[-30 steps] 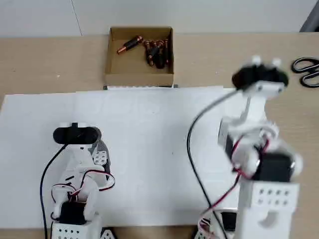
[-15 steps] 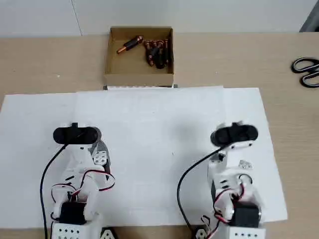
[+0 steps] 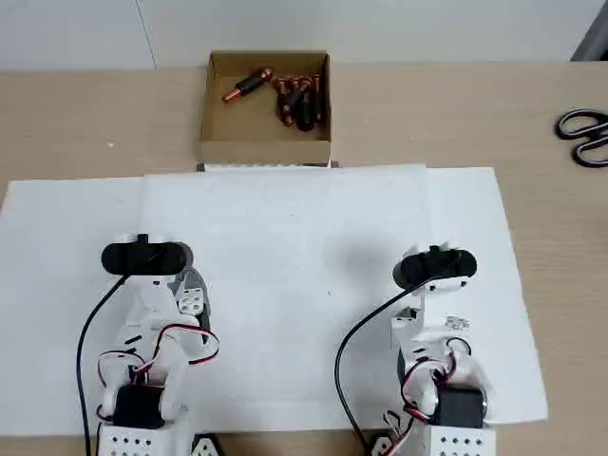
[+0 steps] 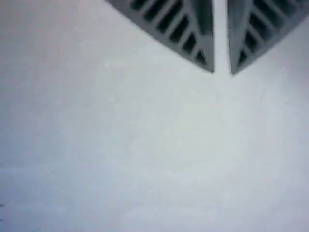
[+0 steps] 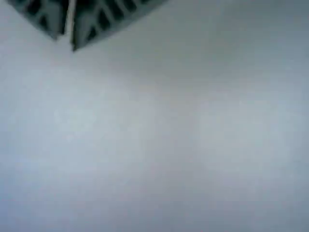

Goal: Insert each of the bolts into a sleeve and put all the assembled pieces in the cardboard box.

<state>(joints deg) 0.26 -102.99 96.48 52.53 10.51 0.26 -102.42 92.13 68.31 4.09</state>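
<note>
In the left wrist view, the left hand has its two ribbed fingers pressed almost together. Only a thin slit shows between them, and nothing is pinched there. The hand hangs just above the white paper.

In the right wrist view, the right hand looks much the same. Its fingers are pressed together with a hairline gap, they pinch nothing, and the paper lies just beneath.

In the high view, the left arm and the right arm sit folded back at the near edge of the desk. The box lies well ahead of both hands, past the far edge of the paper, and more nearly straight ahead of the left hand than the right. Inside it, a cluster of assembled pieces lies against one wall, and a single piece lies aslant, apart from the cluster. The scissors lie well off to the outer side of the right hand.

All the pieces we can find are in the box, so we judge the task all but done and the step in hand to be parking the arms. To do that well, we would park with both hands pressed together and low, well apart from the box, so that no finger or cable nudges it. We would also check the cluster before calling the job finished, because its pieces overlap. We cannot tell their number or whether each one is pushed fully home.
</note>
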